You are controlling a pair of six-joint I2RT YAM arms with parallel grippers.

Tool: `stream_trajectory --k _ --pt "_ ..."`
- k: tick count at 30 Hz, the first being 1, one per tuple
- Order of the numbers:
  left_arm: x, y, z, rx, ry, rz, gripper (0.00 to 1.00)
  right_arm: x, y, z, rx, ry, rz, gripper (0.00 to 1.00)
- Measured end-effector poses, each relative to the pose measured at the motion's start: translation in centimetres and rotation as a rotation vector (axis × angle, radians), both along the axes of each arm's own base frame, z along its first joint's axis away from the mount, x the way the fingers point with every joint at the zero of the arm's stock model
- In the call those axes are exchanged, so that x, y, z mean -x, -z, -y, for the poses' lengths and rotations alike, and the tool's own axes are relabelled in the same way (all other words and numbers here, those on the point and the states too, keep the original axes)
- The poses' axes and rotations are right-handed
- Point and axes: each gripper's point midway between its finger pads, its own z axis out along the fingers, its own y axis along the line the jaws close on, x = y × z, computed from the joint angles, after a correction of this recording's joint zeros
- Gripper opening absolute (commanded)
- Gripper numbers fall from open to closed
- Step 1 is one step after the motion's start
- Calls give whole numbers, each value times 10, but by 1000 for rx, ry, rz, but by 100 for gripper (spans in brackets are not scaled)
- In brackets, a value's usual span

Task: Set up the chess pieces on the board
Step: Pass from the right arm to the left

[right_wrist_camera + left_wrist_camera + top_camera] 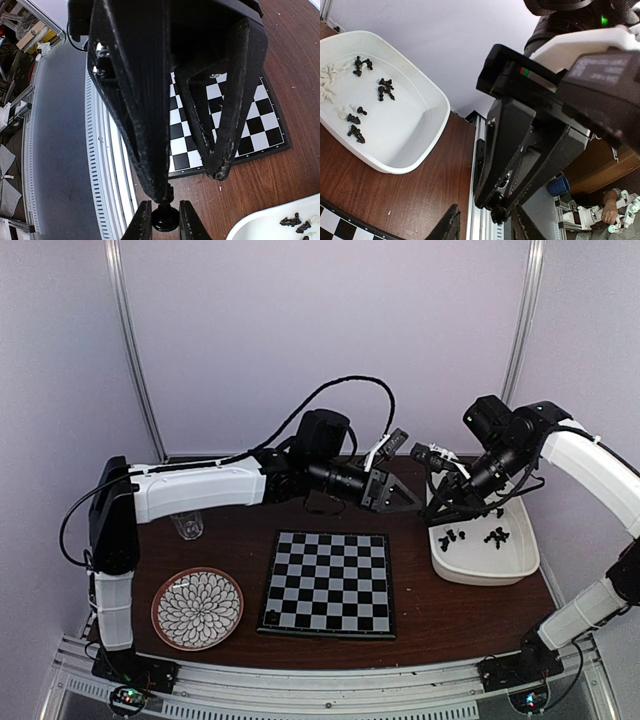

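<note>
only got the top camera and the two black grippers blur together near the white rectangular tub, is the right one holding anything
observer: yes. the right wrist view shows the right gripper shut on a small black chess piece with a round base.
operator: is the left gripper on it too
observer: not clearly. in the left wrist view the left gripper's jaws stand apart on either side of that piece, and i can't tell whether either finger touches it.
</note>
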Motion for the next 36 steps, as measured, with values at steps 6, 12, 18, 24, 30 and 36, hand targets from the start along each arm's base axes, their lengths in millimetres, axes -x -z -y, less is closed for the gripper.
stream_trajectory --k 6,12,18,24,30,36 --pt "0 8 2 -35 8 -26 32 1 1 1 4 -2 -4 17" --pt "1 10 4 -40 19 -33 31 2 2 2 13 0 -11 17" --pt "6 11 3 -42 43 -44 32 0 5 2 21 1 -14 17" --pt "11 11 5 -39 63 -50 27 -2 7 1 28 4 -20 17" --pt "12 13 6 -43 69 -62 16 -3 9 1 33 7 -17 17" --pt "11 15 7 -49 69 -70 9 -4 10 1 38 8 -18 24"
